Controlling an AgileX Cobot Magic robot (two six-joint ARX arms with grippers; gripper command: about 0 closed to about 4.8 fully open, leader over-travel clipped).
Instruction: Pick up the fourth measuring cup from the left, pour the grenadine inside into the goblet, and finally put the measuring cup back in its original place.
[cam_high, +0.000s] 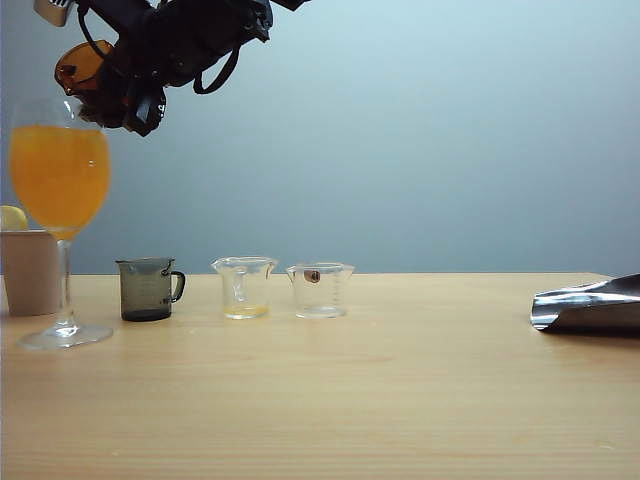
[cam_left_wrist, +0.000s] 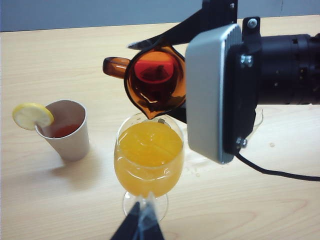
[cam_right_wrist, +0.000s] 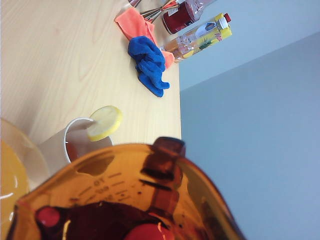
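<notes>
Tilting above the tall clear stemmed goblet (cam_left_wrist: 149, 160) of orange liquid, the translucent amber handled measuring cup (cam_left_wrist: 155, 82) sits pinched in the right gripper (cam_high: 110, 75) fingers; left gripper (cam_left_wrist: 140, 225) fingers closed and empty

Right gripper (cam_high: 110, 95) fingers hidden behind amber cup (cam_right_wrist: 130, 200); goblet (cam_right_wrist: 12, 170) cut off at 9 o'clock.

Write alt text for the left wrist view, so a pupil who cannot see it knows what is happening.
The right hand holds the amber measuring cup tilted, pour lip down, over the goblet of orange liquid. Dark red grenadine is in the cup. Beside the goblet stands a beige cup with a lemon slice on its rim.
</notes>
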